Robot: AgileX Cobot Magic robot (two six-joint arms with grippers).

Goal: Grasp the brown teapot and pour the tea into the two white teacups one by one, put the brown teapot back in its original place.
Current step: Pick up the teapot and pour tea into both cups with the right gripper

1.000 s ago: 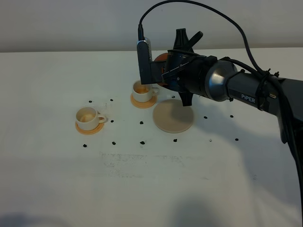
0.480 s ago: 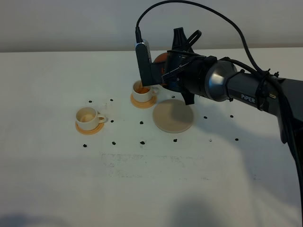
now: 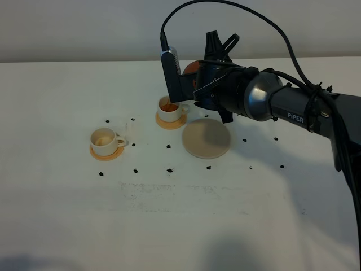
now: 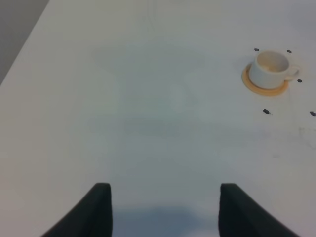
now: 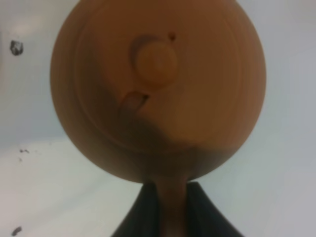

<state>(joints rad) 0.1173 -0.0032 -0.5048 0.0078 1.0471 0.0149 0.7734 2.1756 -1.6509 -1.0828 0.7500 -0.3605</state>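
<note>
The brown teapot (image 3: pixel 190 68) is held tilted in the air by my right gripper (image 3: pixel 200 84), just above and behind the nearer white teacup (image 3: pixel 168 107), which has orange-brown tea in it. In the right wrist view the teapot (image 5: pixel 158 89) fills the picture with its knobbed lid facing the camera, and the gripper (image 5: pixel 165 212) is shut on its handle. The other white teacup (image 3: pixel 105 139) stands on its coaster further left and looks pale inside; it also shows in the left wrist view (image 4: pixel 270 68). The beige disc (image 3: pixel 206 138) lies bare below the arm. My left gripper (image 4: pixel 165 212) is open and empty over the bare table.
Small black marks (image 3: pixel 169 169) dot the white table (image 3: pixel 180 214) around the cups and disc. The right arm (image 3: pixel 293 107) and its cable reach in from the right over the disc. The table's far edge meets a grey wall.
The near cup's inside has gone from pale to orange-brown as tea ran in. The right gripper with the teapot has shifted slightly up; the left cup and disc have not moved.
</note>
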